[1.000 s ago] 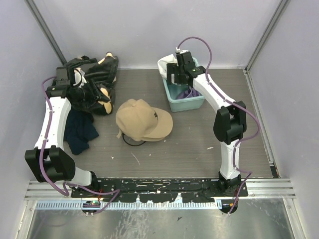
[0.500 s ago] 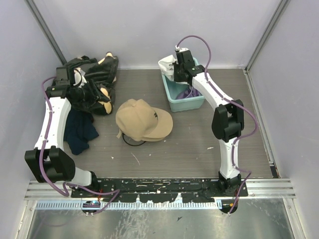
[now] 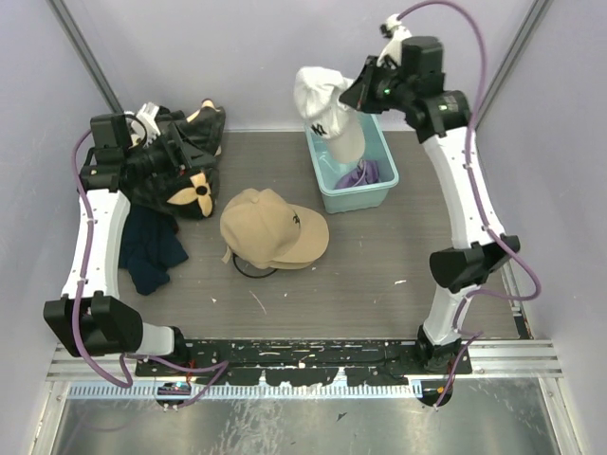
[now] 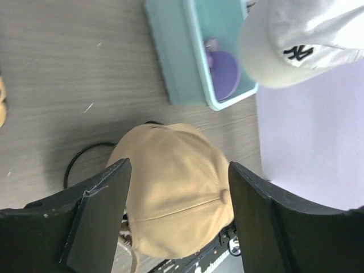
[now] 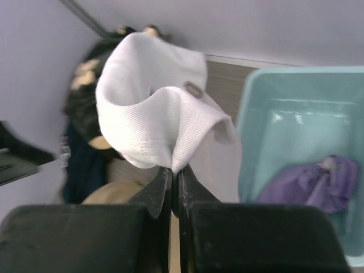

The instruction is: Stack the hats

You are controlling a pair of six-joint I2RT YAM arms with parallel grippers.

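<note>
The white cap bears a black interlocked "NY" mark on its front, clearest in the left wrist view. The tan cap carries a small dark logo, apparently too small to read.

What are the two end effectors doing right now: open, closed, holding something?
Left end effector: open, holding nothing.
Right end effector: closed, pinching the fabric of the white cap.

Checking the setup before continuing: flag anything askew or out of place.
The white cap dangles crumpled from the right claw, pinched by a fold of fabric, raised near the teal bin. The purple cap lies scrunched inside that bin.
</note>
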